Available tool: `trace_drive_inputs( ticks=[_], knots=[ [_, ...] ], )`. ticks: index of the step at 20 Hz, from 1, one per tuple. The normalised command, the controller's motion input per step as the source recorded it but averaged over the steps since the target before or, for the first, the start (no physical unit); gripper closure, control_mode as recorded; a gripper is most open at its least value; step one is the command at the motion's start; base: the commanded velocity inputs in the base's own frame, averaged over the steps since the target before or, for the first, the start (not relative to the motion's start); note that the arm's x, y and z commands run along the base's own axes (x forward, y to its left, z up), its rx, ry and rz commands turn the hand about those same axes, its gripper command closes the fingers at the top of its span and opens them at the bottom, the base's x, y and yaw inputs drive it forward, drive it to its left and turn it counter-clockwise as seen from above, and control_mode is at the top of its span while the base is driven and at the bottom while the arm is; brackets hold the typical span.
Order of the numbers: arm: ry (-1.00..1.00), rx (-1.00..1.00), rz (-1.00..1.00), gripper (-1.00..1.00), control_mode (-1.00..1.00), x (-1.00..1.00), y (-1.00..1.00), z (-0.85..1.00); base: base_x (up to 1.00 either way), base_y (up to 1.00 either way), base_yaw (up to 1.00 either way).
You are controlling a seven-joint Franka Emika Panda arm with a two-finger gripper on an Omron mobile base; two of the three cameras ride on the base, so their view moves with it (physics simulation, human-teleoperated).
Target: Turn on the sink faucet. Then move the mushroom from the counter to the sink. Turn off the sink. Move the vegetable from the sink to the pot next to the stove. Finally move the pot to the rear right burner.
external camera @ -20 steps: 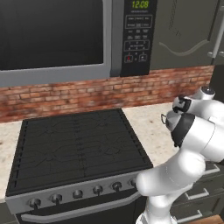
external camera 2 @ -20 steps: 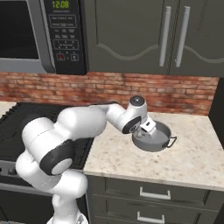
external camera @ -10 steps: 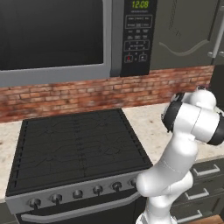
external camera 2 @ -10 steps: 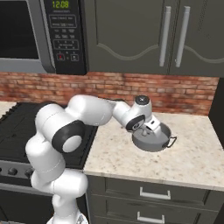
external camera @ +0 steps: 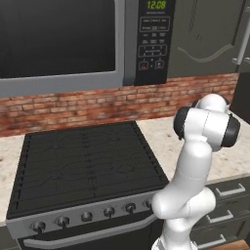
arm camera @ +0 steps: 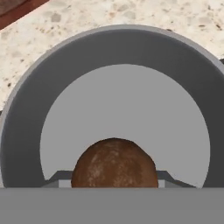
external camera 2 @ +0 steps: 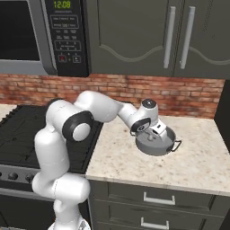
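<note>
Read the microwave (external camera 2: pixel 27 36) first: its green display (external camera 2: pixel 62 4) says 12:08; the keypad labels below are too small to make out. In your hand view the brown mushroom (arm camera: pixel 114 164) sits at 6 o'clock, right at the gripper (arm camera: pixel 114 181), between the two finger tips, with the grey pot (arm camera: pixel 26 131) open beneath it. The jaws stand part open around the mushroom; you cannot tell whether they press on it. From the right base view the arm reaches from 9 o'clock toward 3, hand tipped down over the pot on the speckled counter (external camera 2: pixel 197 161), right of the stove (external camera 2: pixel 13 134).
</note>
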Motion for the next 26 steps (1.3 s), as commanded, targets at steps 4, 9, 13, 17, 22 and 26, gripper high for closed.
trace_drive_inputs(
  ticks=[4,9,13,17,22,26],
  knots=[
    [0.08,0.00,0.00,1.00,-1.00,0.22,-0.05,-0.22,0.00,0.00,0.00],
    [0.09,0.00,0.00,1.00,-1.00,0.24,-0.04,-0.20,0.00,0.00,0.00],
    [0.09,0.00,0.00,1.00,-1.00,0.24,-0.05,-0.19,0.00,0.00,0.00],
    [0.06,0.00,0.00,1.00,-1.00,0.24,-0.06,-0.13,0.00,0.00,0.00],
    [0.01,0.01,0.00,1.00,-1.00,0.19,-0.12,-0.16,0.00,0.00,0.00],
    [0.00,0.02,0.00,-1.00,-1.00,0.10,-0.15,-0.21,0.00,0.00,0.00]
  ],
)
